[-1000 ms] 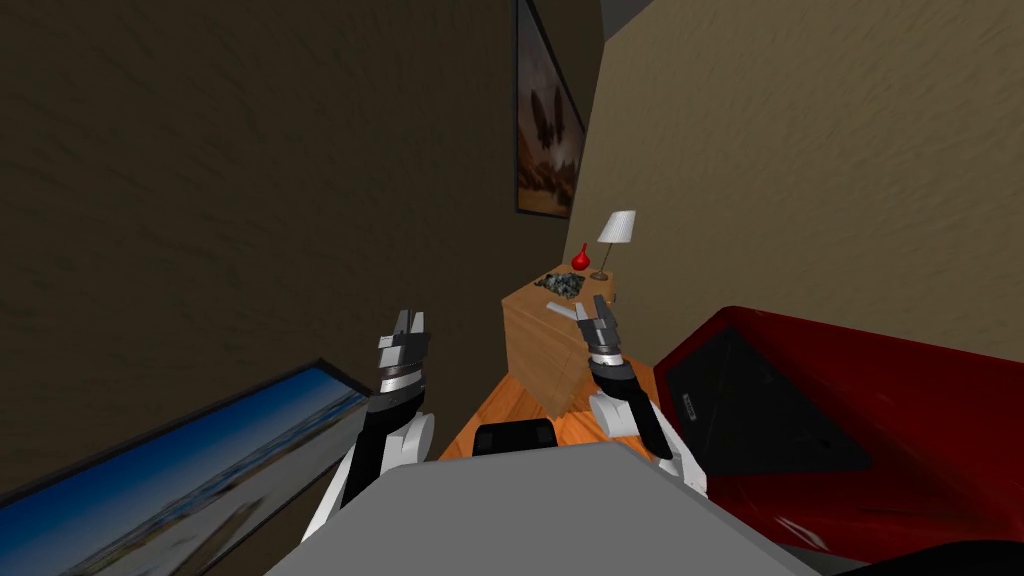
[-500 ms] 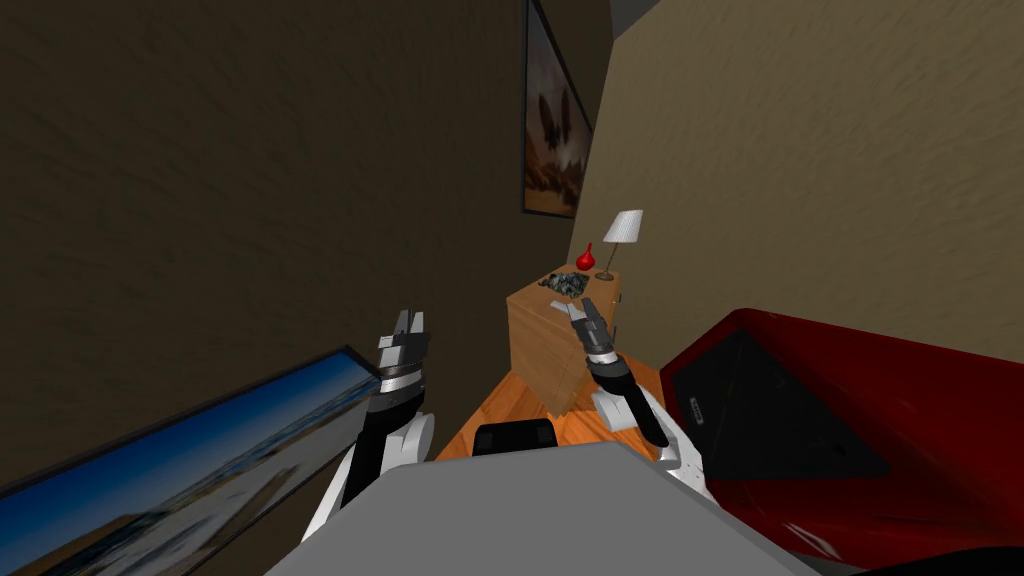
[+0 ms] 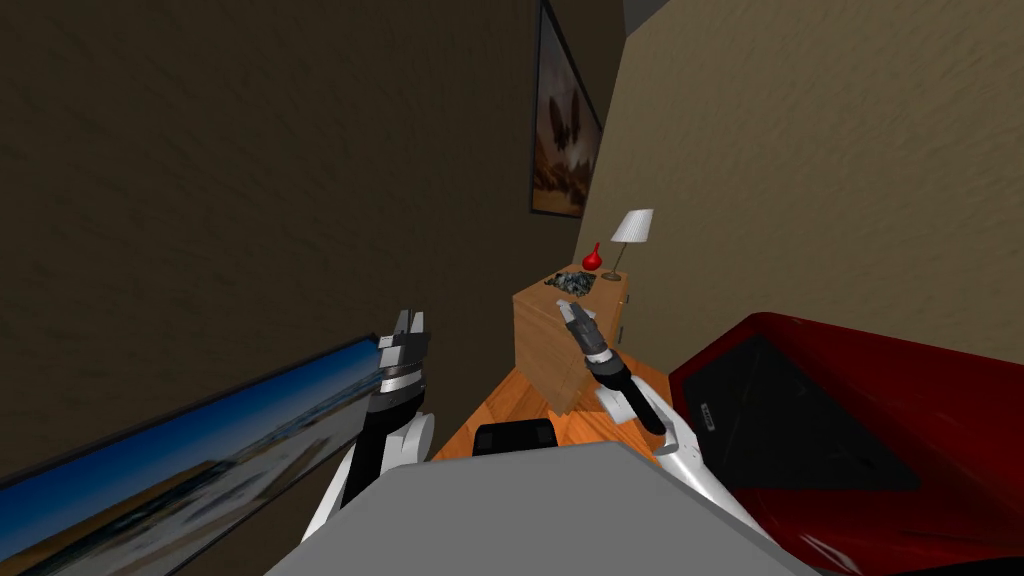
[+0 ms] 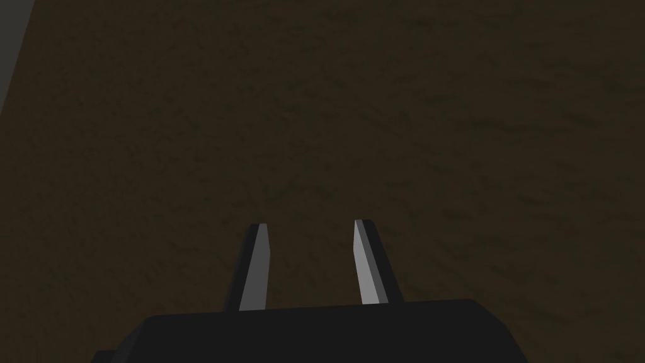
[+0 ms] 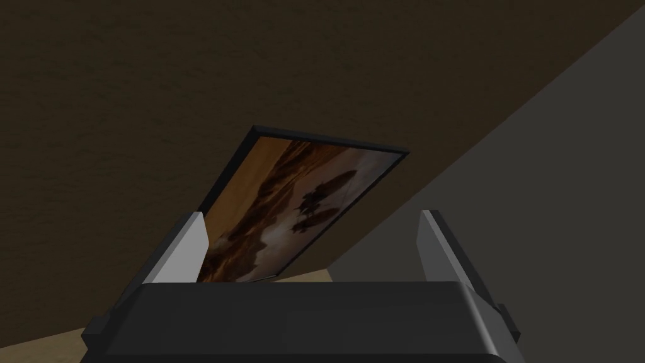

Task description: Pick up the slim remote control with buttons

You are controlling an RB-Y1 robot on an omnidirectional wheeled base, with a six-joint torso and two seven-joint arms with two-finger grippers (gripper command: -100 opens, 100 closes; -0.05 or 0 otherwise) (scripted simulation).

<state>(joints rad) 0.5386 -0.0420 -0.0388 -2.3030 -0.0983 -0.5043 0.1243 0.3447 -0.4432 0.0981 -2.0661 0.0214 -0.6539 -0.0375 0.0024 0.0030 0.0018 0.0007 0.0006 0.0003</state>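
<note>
right gripper (image 3: 573, 312): at the end of the right arm, reaching forward. In the head view it overlaps the near edge of the cabinet's top. Its two light grey fingers (image 5: 188, 247) stand wide apart with nothing between them.
left gripper (image 3: 404, 328): held up in front of the dark brown wall (image 3: 250, 180), well apart from the cabinet. Its fingers (image 4: 255, 271) are parted by a narrow gap and grip nothing.
slim remote control: I cannot tell where it lies. The right gripper covers the near part of the cabinet's top, and no remote shows on the rest.
cabinet: a light brown wooden cabinet (image 3: 545, 345) with drawer fronts. It stands on the orange wooden floor (image 3: 500, 410) in the corner where the dark brown wall meets the tan wall (image 3: 820, 150).
on the cabinet's top: a red bulb-shaped vase (image 3: 591, 258) and a table lamp with a white shade (image 3: 632, 228) stand at the far end. A dark speckled heap (image 3: 575, 282) lies just in front of them.
red object: a glossy, hard-shelled red car-like body with a black side panel (image 3: 850, 420), near the cabinet on its right.
wall pictures: a dark-framed picture in brown and orange (image 3: 565, 150) hangs above the cabinet. A long framed blue landscape (image 3: 180, 460) runs along the dark brown wall beside the left arm.
</note>
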